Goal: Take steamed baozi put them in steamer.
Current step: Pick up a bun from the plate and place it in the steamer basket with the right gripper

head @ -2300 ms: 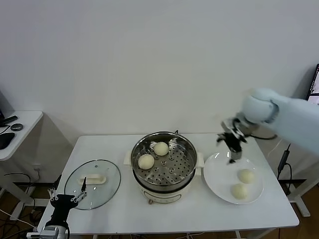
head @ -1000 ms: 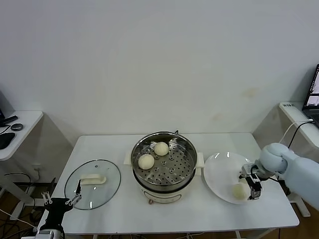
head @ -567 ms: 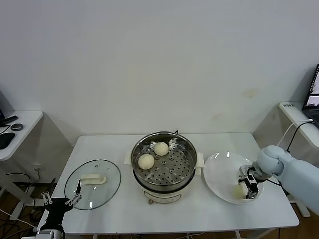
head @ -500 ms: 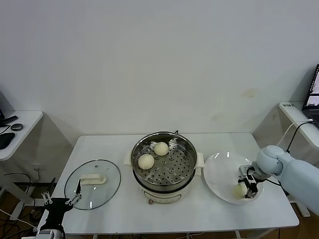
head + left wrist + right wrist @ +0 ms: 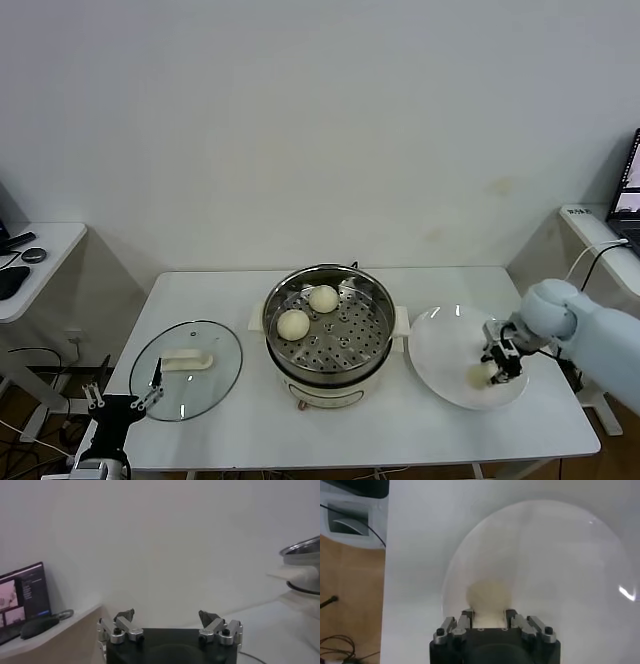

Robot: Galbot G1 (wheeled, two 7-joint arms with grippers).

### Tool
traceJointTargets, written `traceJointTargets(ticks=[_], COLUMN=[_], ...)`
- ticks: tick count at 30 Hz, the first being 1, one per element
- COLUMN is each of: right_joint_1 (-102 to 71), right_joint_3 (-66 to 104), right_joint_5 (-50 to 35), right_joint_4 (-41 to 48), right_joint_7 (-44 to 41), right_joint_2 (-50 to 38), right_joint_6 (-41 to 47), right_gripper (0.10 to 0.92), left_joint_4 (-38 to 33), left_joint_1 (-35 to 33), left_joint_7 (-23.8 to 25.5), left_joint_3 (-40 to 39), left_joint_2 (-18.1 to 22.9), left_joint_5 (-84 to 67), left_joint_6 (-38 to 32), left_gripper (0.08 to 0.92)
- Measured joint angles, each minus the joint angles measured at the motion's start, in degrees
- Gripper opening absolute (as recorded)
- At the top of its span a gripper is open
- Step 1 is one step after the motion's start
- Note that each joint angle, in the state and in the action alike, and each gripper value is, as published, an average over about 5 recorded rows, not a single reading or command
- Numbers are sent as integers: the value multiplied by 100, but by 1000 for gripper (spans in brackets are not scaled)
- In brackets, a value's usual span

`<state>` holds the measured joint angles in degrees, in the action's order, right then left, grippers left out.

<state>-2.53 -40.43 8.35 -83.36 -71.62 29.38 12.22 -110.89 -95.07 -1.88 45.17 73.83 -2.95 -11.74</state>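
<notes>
Steamer: a round, shiny stainless-steel pot with a perforated steel tray, white base and white side handles, sitting mid-counter on a smooth white top. Two baozi are lying on the tray, both smooth, round and cream-white: one toward the far side, one toward the robot's left. A flat, glossy white plate is sitting just beside the steamer on the robot's right. The right claw is hanging low over the plate's right half, its dark fingers reaching down on either side of a third bun; in the right wrist view the matte, slightly dimpled dough is filling the gap between the two fingertips, so the claw is reading as clamped on it. I cannot tell whether the bun is touching the plate or is just clear of it. A fourth bun is not identifiable in these views. The steamer is lying well to the left of this claw, with the plate's bare half between them. A round clear glass lid with a white handle is lying flat on the counter on the steamer's other side. The left claw is idling well above the counter's near left corner, just beside the lid's rim; in the left wrist view its metal fingers are standing wide apart with nothing between them.
</notes>
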Motion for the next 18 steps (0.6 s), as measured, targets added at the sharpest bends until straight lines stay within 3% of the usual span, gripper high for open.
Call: traceJointTargets(ticks=[8, 18], right_joint_1=[2012, 3484], right_joint_3=[-1077, -2299], right_joint_5=[-822, -1899], right_joint_4=[71, 8], right_joint_7=[-104, 176], right_joint_2=[502, 1795], right_joint_6=[-312, -984], right_gripper=[427, 432], left_joint_4=[-15, -59], left_joint_1=[64, 48], left_joint_7=[5, 6], left_joint_3=[-34, 13], left_joint_2=[-33, -23], left_joint_5=[-86, -165], left_joint_6=[23, 18], left_gripper=[823, 823])
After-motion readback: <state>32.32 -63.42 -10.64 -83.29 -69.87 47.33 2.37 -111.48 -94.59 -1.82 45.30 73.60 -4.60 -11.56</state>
